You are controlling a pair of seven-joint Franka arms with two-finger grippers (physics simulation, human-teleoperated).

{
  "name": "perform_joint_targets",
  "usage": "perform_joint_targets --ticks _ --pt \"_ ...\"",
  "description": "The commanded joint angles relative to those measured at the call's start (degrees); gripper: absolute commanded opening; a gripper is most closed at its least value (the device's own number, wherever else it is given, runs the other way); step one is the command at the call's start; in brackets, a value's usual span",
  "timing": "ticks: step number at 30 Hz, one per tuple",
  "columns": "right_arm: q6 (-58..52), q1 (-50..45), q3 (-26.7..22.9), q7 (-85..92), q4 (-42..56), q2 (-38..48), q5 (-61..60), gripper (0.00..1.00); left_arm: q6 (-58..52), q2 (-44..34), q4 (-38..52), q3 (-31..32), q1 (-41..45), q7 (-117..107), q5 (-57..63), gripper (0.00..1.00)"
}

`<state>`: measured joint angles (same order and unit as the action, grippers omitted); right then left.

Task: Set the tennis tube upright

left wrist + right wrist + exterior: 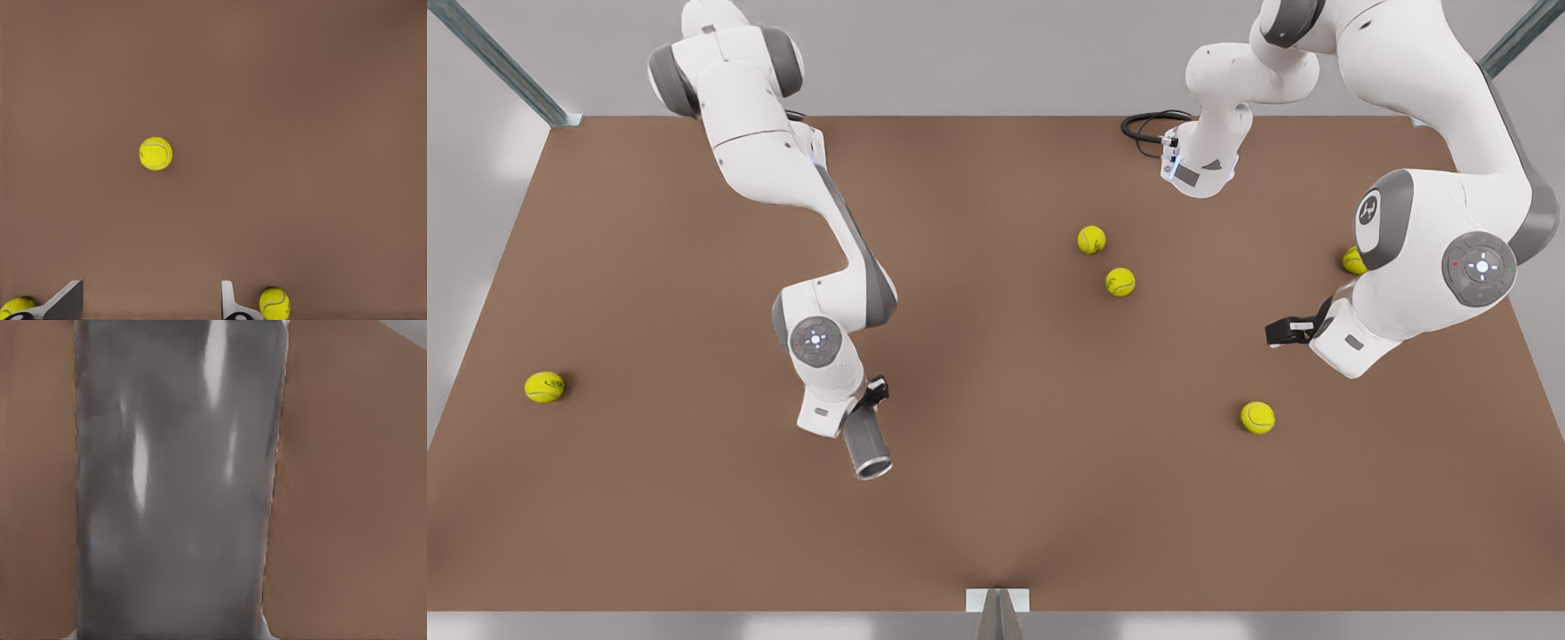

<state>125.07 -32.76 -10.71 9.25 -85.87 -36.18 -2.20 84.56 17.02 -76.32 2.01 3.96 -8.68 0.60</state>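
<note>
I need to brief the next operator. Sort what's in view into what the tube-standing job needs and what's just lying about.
Belongs to the job:
- tennis tube, held by the right gripper on the front view's left
- table, where it must stand

Just lying about:
- tennis balls, e.g.
- left gripper, open, waiting at the front view's right

A: Anything readable that we can spot?
B: Not really. We just get a small round logo on the arm's joint cap (1368, 210), right side of the front view, too tiny to read.
</note>
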Motion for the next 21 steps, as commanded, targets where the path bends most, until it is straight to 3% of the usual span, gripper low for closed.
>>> perform_joint_targets --ticks 1,3,5,12,21 --pt "-2.9 -0.2 0.9 49.4 3.5 -2.0 0.9 0.75 -0.4 -0.1 0.0 0.0 0.0 -1.3 0.1 1.0" --pt "-1.9 -0.2 3.8 67.3 8.5 -4.5 5.5 0.75 -0.4 0.0 0.0 0.0 0.0 -1.3 0.0 1.0" --pt "3.9 -0.8 6.2 73.1 8.8 -5.7 16.2 0.75 -0.4 -0.2 0.0 0.0 0.0 -1.5 0.1 1.0" --pt "12.2 -7.9 6.4 72.4 11.6 -11.9 22.7 0.75 -1.0 -0.3 0.1 0.0 1.4 -4.9 0.1 1.0" --pt "9.3 -15.1 6.4 51.4 10.8 -11.8 15.5 0.75 -1.1 -0.2 0.1 0.0 1.4 -4.8 0.2 1.0"
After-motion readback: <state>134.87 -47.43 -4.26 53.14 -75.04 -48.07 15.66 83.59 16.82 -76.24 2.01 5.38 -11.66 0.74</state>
